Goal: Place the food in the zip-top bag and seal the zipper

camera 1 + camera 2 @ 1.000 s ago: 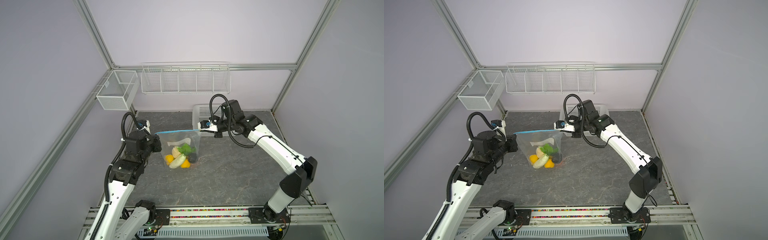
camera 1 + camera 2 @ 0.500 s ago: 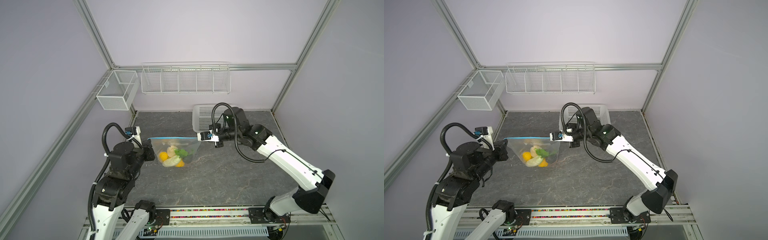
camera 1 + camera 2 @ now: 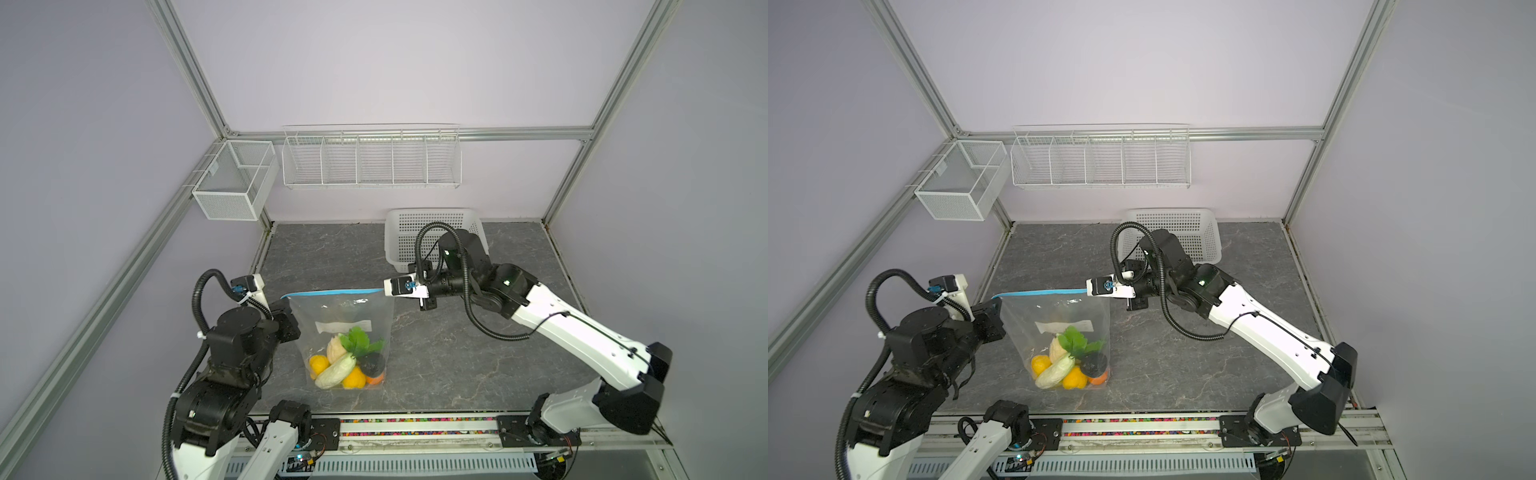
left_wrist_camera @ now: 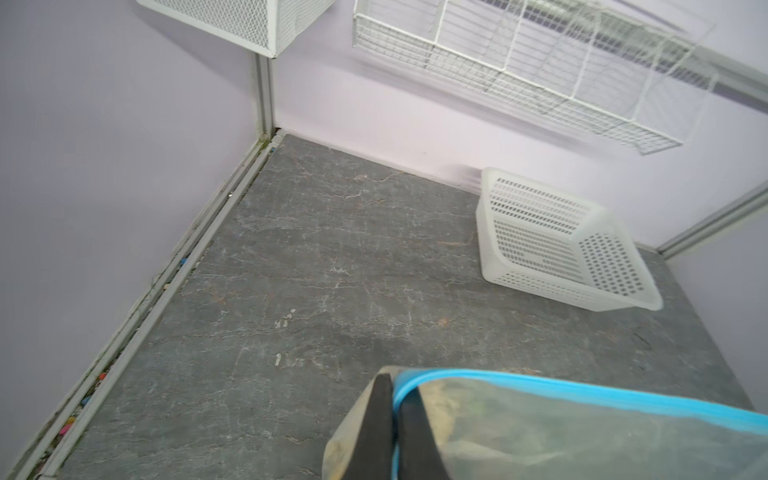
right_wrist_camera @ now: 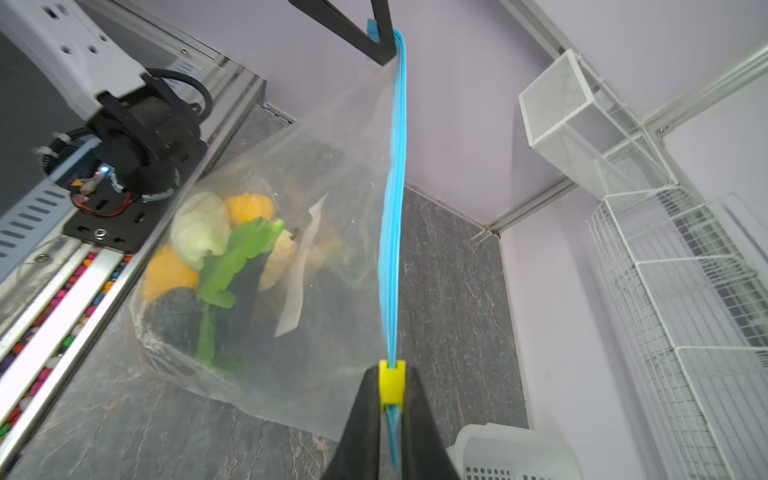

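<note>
Sealing step in hand, by the look of things, and late in the task. Held up over the front left part of the grey marbled surface [image 3: 449, 353]: a large clear rectangular plastic zip-top bag [image 3: 353, 316] with a white label patch. Hard to tell whether it is hanging free or just touching down at its lower edge. Heaped at the bottom of it in both top views: small toy fruits and vegetables [image 3: 345, 368], yellow, orange, white, dark and leafy green. None seen loose on the surface.

Pinched at the top left corner by the left claw [image 4: 392, 395], clenched right on the end of the thin light-blue zipper strip [image 3: 1038, 293]. Pinched at the opposite end by the right claw [image 5: 390, 376], clenched on the small yellow slider tab [image 5: 391, 384].

Appears closed along the whole stretch between the two claws, both tracks lying together in the right wrist view. A short bit of blue showing past the slider there, so no telling whether it is run fully home.

Next, probably: the bag lowered towards the surface. No twisting, or the tab may slip out. Then both ends let go.

Hanging upright, mouth edge up, loaded bottom down, label face towards the front rail. Long axis of the zipper level and taut, running left to right across both top views.
</note>
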